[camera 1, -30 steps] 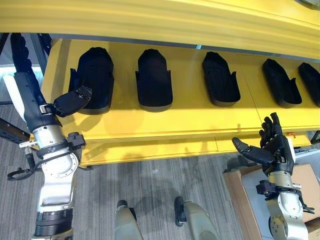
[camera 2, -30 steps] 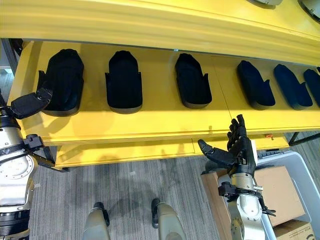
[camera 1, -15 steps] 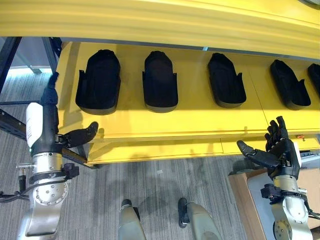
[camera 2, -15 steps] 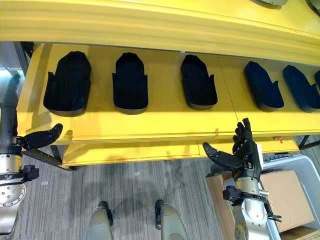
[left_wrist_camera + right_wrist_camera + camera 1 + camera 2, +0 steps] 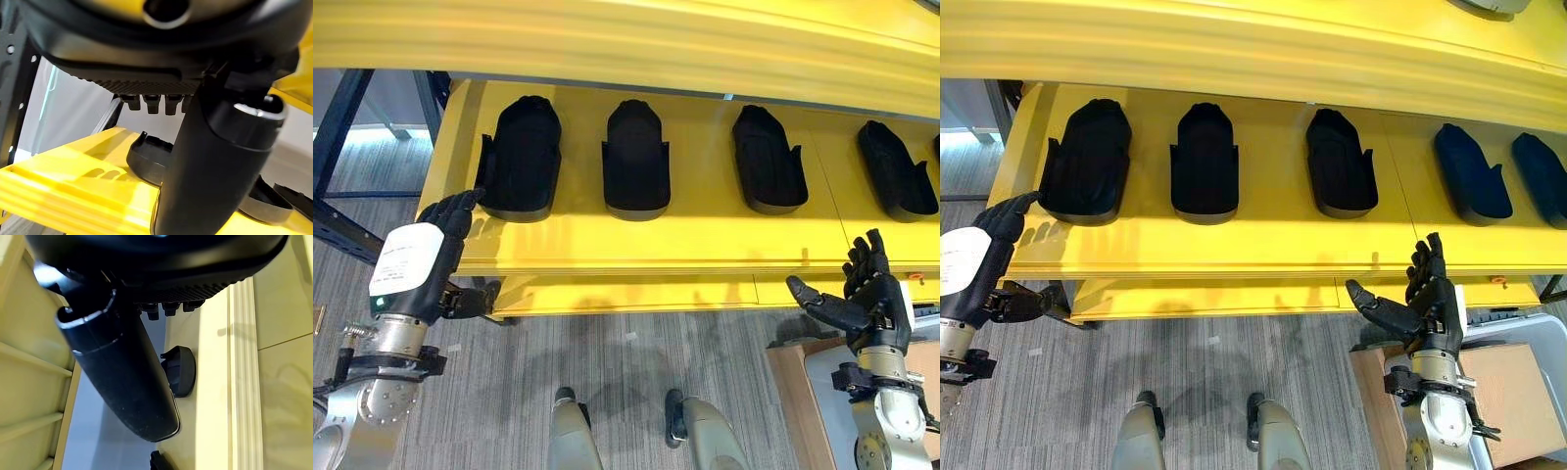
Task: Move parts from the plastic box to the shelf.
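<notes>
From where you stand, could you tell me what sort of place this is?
Probably a factory or warehouse parts station. A long yellow shelf holds black moulded parts laid in a row, a grey plastic box with cardboard stands on grey plank flooring, and dark metal racking sits left.

The floor (image 5: pixel 626 372) was covered in grey wood-grain planks running across the scene, with a few small pale specks on it. At the far left a dark metal frame (image 5: pixel 337 127) of upright and slanted struts stood on the floor, and pale bluish daylight (image 5: pixel 382 137) fell on the planks behind it. At the lower right a brown cardboard sheet (image 5: pixel 1498 387) lay beside a grey bin (image 5: pixel 1538 343), both close to the floor. Light from above was bright and even, casting soft shadows on the planks in the middle foreground.
</notes>
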Tool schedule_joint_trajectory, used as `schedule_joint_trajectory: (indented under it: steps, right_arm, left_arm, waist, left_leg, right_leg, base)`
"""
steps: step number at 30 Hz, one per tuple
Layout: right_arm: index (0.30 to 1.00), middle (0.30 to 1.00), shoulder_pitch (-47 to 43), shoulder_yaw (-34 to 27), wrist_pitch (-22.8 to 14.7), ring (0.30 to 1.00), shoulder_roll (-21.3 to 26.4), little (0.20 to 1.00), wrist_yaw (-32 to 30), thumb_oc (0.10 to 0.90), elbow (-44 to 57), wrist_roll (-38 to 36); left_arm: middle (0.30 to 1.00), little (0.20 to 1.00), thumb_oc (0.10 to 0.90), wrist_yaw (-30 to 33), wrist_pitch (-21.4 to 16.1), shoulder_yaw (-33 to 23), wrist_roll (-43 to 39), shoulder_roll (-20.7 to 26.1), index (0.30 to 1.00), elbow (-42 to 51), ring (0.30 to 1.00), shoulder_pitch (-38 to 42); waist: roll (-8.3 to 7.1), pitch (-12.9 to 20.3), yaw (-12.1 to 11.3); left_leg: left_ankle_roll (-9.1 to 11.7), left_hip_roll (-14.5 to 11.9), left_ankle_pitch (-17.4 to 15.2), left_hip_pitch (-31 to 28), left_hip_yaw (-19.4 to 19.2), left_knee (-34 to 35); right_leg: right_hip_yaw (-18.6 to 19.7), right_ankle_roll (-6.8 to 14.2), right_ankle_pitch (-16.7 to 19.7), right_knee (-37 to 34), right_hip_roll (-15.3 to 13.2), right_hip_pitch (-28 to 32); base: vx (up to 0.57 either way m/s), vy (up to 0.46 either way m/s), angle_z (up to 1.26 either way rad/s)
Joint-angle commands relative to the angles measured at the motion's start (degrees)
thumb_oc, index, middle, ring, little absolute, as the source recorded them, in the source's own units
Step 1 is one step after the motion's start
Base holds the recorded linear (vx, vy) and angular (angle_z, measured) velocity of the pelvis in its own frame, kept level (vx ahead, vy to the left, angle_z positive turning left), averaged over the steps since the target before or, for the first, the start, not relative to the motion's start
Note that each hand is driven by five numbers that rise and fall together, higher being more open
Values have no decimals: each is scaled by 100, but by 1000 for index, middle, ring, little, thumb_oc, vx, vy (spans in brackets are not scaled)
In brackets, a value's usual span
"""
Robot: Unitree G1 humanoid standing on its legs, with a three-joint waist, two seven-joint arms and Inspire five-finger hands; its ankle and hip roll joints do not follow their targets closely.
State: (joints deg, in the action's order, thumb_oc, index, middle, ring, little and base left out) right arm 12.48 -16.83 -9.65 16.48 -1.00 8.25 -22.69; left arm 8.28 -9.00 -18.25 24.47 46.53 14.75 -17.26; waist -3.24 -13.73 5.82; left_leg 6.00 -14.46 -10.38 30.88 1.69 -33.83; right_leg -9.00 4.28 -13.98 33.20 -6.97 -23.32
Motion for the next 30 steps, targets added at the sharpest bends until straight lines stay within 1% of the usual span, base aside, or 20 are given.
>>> schedule_joint_trajectory:
  steps: [1,8,9,11,12,16,17,18,20,21,22,23,24,25,26,27,30]
  right_arm:
    - [1000,1000,-257,-510,-717,1000,409,1000,-12,900,380,-169]
    - [1000,1000,-271,-547,-642,1000,367,1000,14,900,358,-186]
    - [1000,1000,-277,-543,-622,1000,372,1000,16,900,339,-178]
    - [1000,1000,-302,-547,-611,1000,365,1000,17,900,340,-168]
    - [1000,1000,-303,-539,-610,1000,361,1000,20,900,335,-179]
    - [1000,1000,-317,-524,-577,1000,349,1000,33,900,329,-162]
    - [1000,1000,-319,-528,-574,1000,348,1000,34,900,327,-160]
    - [1000,1000,-330,-530,-551,1000,337,1000,48,900,327,-157]
    - [1000,1000,-337,-531,-545,1000,331,1000,57,900,322,-160]
    - [1000,1000,-325,-538,-544,1000,332,1000,62,900,320,-159]
    - [1000,1000,-333,-539,-539,1000,326,1000,58,900,316,-159]
    - [1000,1000,-330,-541,-539,1000,327,1000,57,900,320,-160]
    - [1000,1000,-331,-549,-530,1000,317,1000,57,900,310,-160]
    - [1000,1000,-343,-538,-523,1000,315,1000,57,900,309,-160]
    - [1000,1000,-347,-544,-520,1000,320,1000,52,900,307,-146]
    - [1000,1000,-351,-544,-518,1000,310,1000,61,900,307,-143]
    - [1000,1000,-342,-535,-497,1000,293,1000,64,900,299,-133]
  left_arm:
    - [1000,1000,900,138,-362,-211,155,527,1000,443,1000,456]
    - [1000,1000,900,-267,-330,88,0,620,1000,290,1000,694]
    - [1000,1000,900,-322,-319,114,-2,652,1000,272,1000,739]
    - [1000,1000,900,-433,-309,193,-38,707,1000,212,1000,854]
    - [1000,1000,900,-453,-303,230,-41,723,1000,160,1000,891]
    - [1000,1000,900,-554,-279,412,-32,760,1000,0,1000,1073]
    - [1000,1000,900,-553,-280,421,-33,762,1000,-9,1000,1085]
    - [1000,1000,900,-592,-260,492,27,762,1000,-50,1000,1150]
    - [1000,1000,900,-628,-259,540,29,753,1000,-110,1000,1192]
    - [1000,1000,900,-655,-255,542,61,766,1000,-94,1000,1201]
    - [1000,1000,900,-663,-251,557,68,756,1000,-127,1000,1215]
    - [1000,1000,900,-658,-254,565,71,756,1000,-133,1000,1223]
    - [1000,1000,900,-673,-234,600,83,735,1000,-187,1000,1257]
    - [1000,1000,900,-678,-215,630,103,709,1000,-236,1000,1281]
    - [1000,1000,900,-674,-209,665,115,698,1000,-266,1000,1331]
    - [1000,1000,900,-689,-199,672,130,691,1000,-272,1000,1339]
    - [1000,1000,900,-732,-154,735,187,663,1000,-352,1000,1413]
  waist:
    - [104,172,141]
    - [99,171,194]
    - [102,207,215]
    - [103,217,222]
    - [97,190,228]
    - [102,201,251]
    - [107,232,254]
    - [108,236,264]
    - [110,241,270]
    - [105,213,272]
    - [109,243,283]
    - [105,212,276]
    - [109,239,289]
    - [106,239,294]
    - [107,210,287]
    - [116,242,295]
    - [119,240,305]
  left_leg:
    - [-155,-346,-38,-409,-246,208]
    - [-158,-360,-66,-373,-254,129]
    - [-122,-351,-193,-425,-218,121]
    - [-120,-353,-197,-406,-221,113]
    - [-154,-365,-84,-352,-263,108]
    - [-153,-369,-92,-343,-269,94]
    - [-120,-359,-205,-392,-230,95]
    - [-123,-361,-214,-388,-234,78]
    - [-125,-363,-212,-379,-233,74]
    - [-160,-373,-101,-325,-272,65]
    - [-126,-363,-218,-371,-234,56]
    - [-159,-373,-107,-320,-274,53]
    - [-127,-359,-226,-360,-237,39]
    - [-128,-355,-229,-352,-237,28]
    - [-163,-362,-120,-296,-279,27]
    - [-132,-350,-238,-346,-243,28]
    - [-132,-340,-244,-336,-243,5]
  right_leg:
    - [322,44,-141,-205,-118,400]
    - [354,30,-158,-158,-97,353]
    - [399,57,-253,-144,-82,393]
    - [409,51,-265,-122,-79,366]
    - [370,20,-188,-122,-88,318]
    - [397,17,-197,-110,-81,294]
    - [438,45,-281,-102,-70,335]
    - [450,40,-284,-79,-65,316]
    - [455,38,-285,-78,-67,302]
    - [421,7,-203,-81,-77,255]
    - [464,33,-291,-69,-64,297]
    - [423,6,-209,-75,-76,253]
    - [472,29,-296,-51,-67,285]
    - [476,26,-297,-37,-69,274]
    - [431,-3,-218,-39,-84,223]
    - [469,23,-302,-32,-74,267]
    - [470,14,-312,-23,-79,267]
  base:
    - [0,0,0]
    - [12,1,0]
    - [78,2,0]
    - [-3,4,1]
    - [-79,6,3]
    - [3,2,1]
    - [95,4,2]
    - [92,2,1]
    - [-34,2,-1]
    - [0,0,0]
    - [-71,3,-3]
    - [84,4,-3]
    - [0,0,0]
    - [0,0,0]
    - [0,0,0]
    - [0,0,0]
    - [29,2,-1]
